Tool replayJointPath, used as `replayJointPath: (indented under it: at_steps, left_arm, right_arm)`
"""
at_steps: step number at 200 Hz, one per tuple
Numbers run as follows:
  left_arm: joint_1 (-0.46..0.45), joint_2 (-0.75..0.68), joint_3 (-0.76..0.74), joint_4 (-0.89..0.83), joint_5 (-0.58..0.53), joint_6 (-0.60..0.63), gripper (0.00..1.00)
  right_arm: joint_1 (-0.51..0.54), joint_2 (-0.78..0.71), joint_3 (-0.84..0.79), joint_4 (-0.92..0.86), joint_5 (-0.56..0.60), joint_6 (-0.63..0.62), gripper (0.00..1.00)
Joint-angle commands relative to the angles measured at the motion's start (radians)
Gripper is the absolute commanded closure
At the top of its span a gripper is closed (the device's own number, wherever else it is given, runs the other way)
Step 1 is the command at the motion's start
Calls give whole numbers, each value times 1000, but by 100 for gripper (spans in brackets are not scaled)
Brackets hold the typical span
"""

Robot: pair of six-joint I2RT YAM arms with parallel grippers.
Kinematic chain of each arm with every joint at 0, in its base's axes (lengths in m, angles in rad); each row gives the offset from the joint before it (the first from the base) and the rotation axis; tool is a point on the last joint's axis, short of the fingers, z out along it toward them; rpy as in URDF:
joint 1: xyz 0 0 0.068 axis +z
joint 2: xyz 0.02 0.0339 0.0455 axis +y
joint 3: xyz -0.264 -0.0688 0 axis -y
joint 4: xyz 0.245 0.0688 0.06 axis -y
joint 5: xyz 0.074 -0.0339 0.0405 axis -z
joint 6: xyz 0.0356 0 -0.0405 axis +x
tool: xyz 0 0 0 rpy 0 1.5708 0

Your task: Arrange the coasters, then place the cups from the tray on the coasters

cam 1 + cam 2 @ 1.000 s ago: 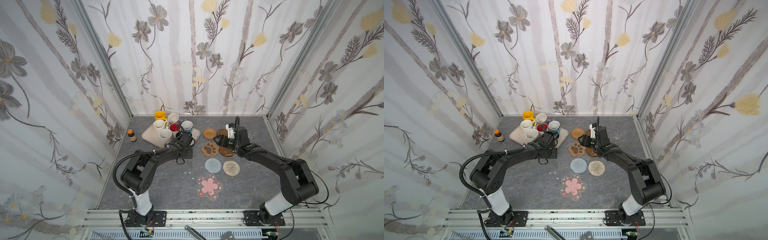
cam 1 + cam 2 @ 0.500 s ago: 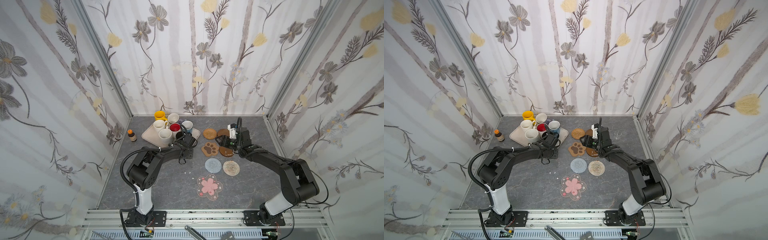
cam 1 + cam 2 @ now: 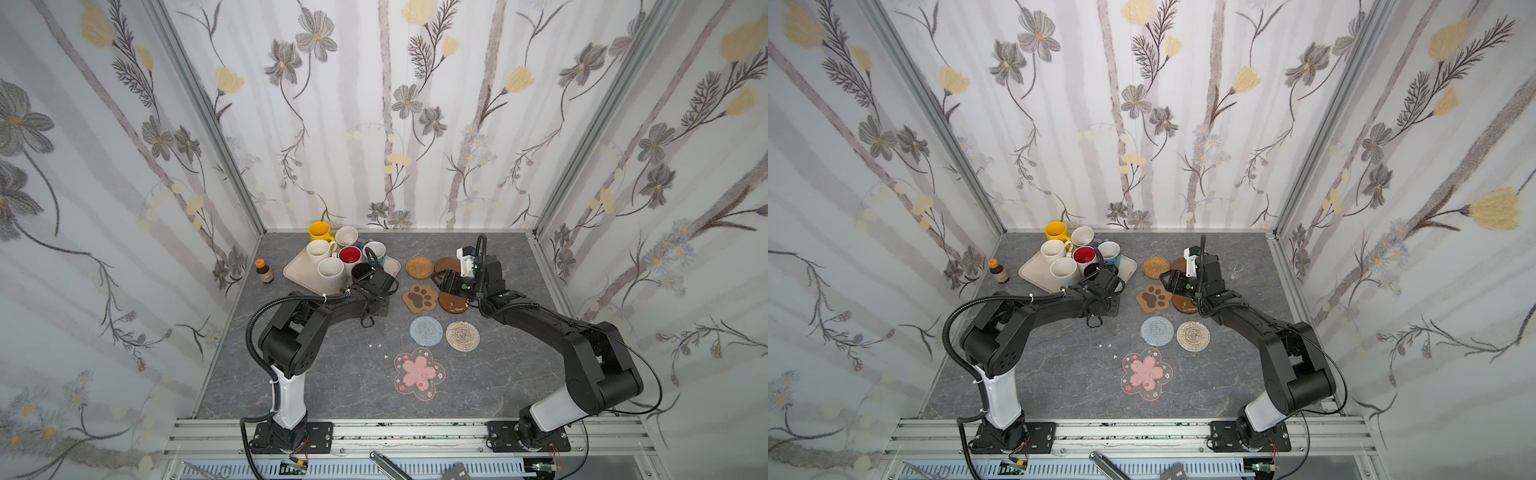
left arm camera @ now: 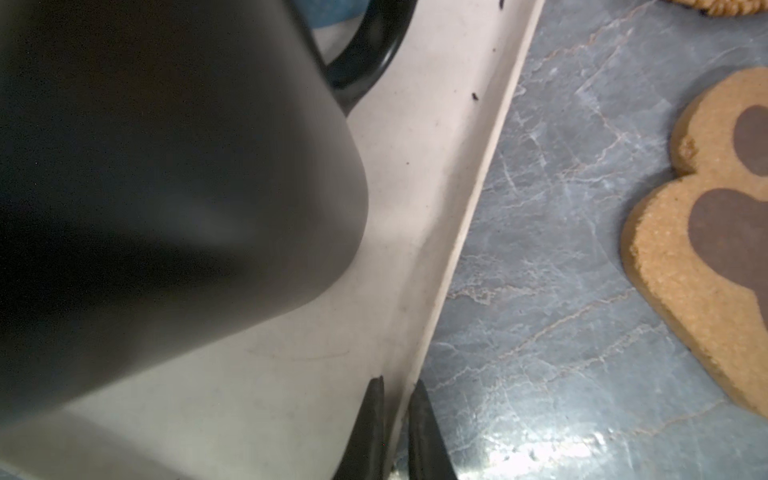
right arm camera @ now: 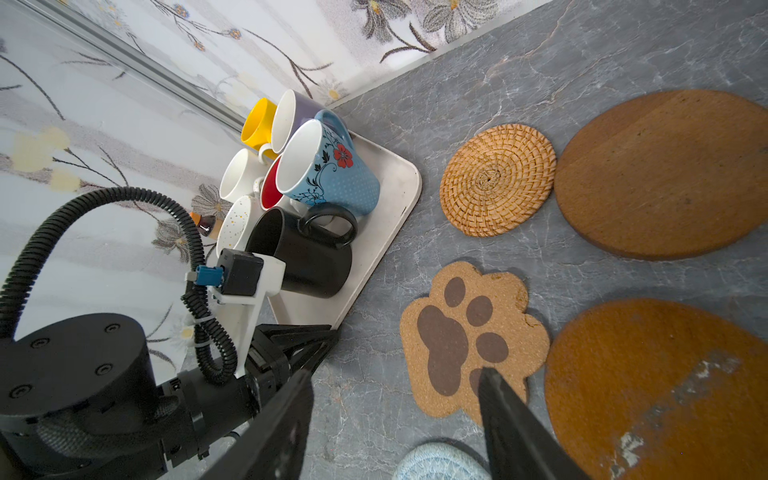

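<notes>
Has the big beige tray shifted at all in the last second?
No. The beige rounded-rectangle tray keeps the same gap to the orange-capped brown bottle and the round woven rattan coaster, though the left hand has shut on its rim.

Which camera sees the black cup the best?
The right wrist view: the black cup shows nearly whole, handle too, on the tray. The left wrist view is too close, just a blurry dark side. Both top views show only its small dark rim.
</notes>
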State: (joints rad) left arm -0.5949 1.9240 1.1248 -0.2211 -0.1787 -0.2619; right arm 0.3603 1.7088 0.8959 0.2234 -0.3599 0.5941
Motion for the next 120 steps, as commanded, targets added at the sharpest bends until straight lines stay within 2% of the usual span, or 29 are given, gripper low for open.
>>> replayJointPath:
  at_steps: [1,81,120]
  left_arm:
    - [1,18,-26,-173,21,-60,100]
    - [-9,-63,-111,-185,51,-84,100]
    - [-46,-124,-169,-185,76,-104,100]
  right_arm:
    - [-1,-12,-3,31,-6,-2,35]
    - [-2,-15,-6,37,-16,4,35]
    - [-2,-16,-12,41,-21,10,35]
